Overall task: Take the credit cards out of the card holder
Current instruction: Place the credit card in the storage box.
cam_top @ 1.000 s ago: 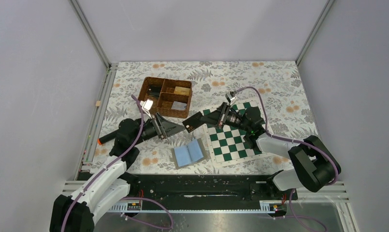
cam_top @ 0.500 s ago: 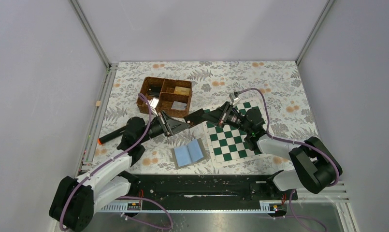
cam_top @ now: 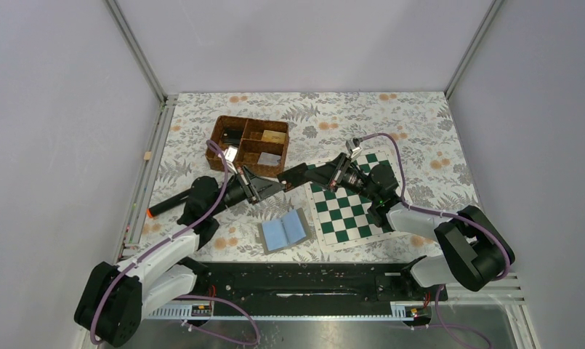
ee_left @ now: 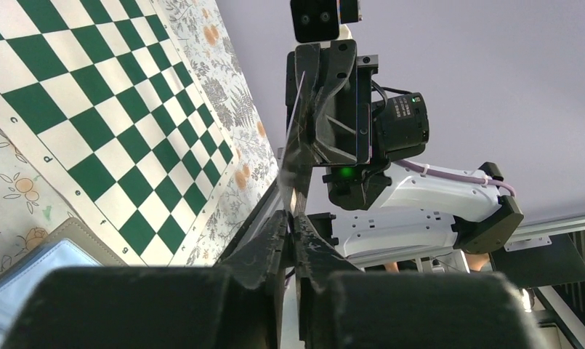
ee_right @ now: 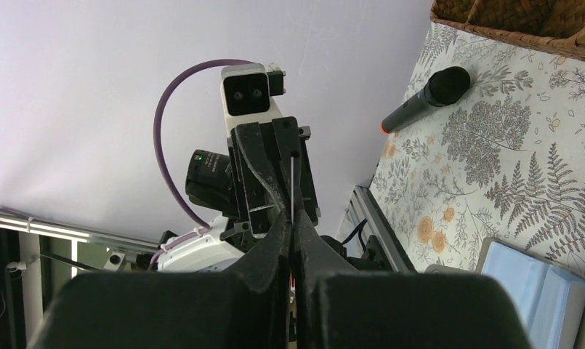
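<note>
The card holder (cam_top: 283, 231) lies open on the floral cloth, light blue inside up, just left of the chessboard; a corner of it also shows in the left wrist view (ee_left: 35, 263) and in the right wrist view (ee_right: 538, 285). A dark credit card (cam_top: 295, 177) hangs in the air above and behind it, between the two arms. My left gripper (cam_top: 276, 185) is shut on the card's left end, my right gripper (cam_top: 315, 173) on its right end. Both wrist views show the card edge-on (ee_left: 298, 149) (ee_right: 292, 190), pinched between my fingers.
A brown wicker basket (cam_top: 218, 137) with compartments stands behind the left arm. The green and white chessboard (cam_top: 347, 214) lies under the right arm. A black microphone with an orange tip (cam_top: 167, 204) lies at the left, also in the right wrist view (ee_right: 425, 98).
My left gripper has moved right to the card held by the right gripper and shut on it. The right gripper shifted slightly right and stayed shut.
</note>
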You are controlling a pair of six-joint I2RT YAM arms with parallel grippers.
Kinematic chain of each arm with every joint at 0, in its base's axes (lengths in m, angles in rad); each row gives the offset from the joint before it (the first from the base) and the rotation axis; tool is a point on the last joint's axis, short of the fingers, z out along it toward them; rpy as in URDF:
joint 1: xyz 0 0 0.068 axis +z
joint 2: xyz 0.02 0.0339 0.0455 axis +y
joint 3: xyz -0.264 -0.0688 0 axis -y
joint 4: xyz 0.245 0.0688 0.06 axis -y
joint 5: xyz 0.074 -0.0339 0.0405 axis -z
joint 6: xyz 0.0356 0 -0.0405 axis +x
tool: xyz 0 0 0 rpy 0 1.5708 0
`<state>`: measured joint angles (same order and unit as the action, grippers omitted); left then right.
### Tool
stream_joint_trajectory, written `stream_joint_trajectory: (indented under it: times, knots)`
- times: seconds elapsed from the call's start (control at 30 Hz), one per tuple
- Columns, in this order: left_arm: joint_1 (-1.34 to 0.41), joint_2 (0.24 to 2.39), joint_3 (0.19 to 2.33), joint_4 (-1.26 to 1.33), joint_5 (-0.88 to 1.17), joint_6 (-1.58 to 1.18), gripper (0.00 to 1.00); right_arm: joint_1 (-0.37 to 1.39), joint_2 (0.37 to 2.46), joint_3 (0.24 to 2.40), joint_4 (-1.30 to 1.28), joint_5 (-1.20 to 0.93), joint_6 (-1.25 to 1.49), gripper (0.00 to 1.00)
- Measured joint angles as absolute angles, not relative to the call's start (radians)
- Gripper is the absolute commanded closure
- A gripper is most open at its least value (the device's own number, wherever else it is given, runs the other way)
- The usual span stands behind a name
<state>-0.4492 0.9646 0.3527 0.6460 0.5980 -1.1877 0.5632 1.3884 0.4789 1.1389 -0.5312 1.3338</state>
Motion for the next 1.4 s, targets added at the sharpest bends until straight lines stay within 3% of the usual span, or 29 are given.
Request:
stream_joint_trajectory:
  times: [0.1, 0.17, 0.2, 0.3, 0.53, 0.6, 0.63, 0.8, 1.07, 1.4]
  knots:
    - [-0.451, 0.965, 0.352, 0.646, 0.590, -1.187, 0.83, 0.563, 1.388, 0.476, 1.139, -0.532, 1.334, 1.00]
    - [-0.451, 0.968, 0.352, 0.646, 0.587, -1.187, 0.88, 0.564, 1.388, 0.473, 1.139, -0.532, 1.335, 1.00]
    - [-0.451, 0.971, 0.352, 0.646, 0.586, -1.187, 0.97, 0.564, 1.388, 0.473, 1.139, -0.532, 1.336, 1.00]
    - [-0.451, 0.981, 0.352, 0.646, 0.584, -1.192, 1.00, 0.564, 1.388, 0.473, 1.138, -0.531, 1.336, 0.95]
    - [-0.443, 0.942, 0.368, 0.548, 0.579, -1.140, 1.00, 0.565, 1.388, 0.472, 1.123, -0.535, 1.327, 0.40]
    - [-0.424, 0.924, 0.398, 0.466, 0.578, -1.098, 1.00, 0.565, 1.374, 0.472, 1.076, -0.536, 1.306, 0.09]
    - [-0.402, 0.918, 0.429, 0.405, 0.585, -1.068, 1.00, 0.565, 1.356, 0.472, 1.035, -0.536, 1.285, 0.02]
    - [-0.280, 0.953, 0.622, 0.141, 0.659, -0.910, 1.00, 0.568, 1.207, 0.492, 0.822, -0.540, 1.171, 0.00]
    - [-0.130, 1.203, 1.102, -0.469, 0.646, -0.411, 1.00, 0.569, 0.966, 0.512, 0.529, -0.543, 0.997, 0.01]
    - [0.094, 1.544, 1.431, -0.830, 0.650, -0.110, 1.00, 0.569, 0.886, 0.506, 0.247, -0.570, 0.848, 0.00]
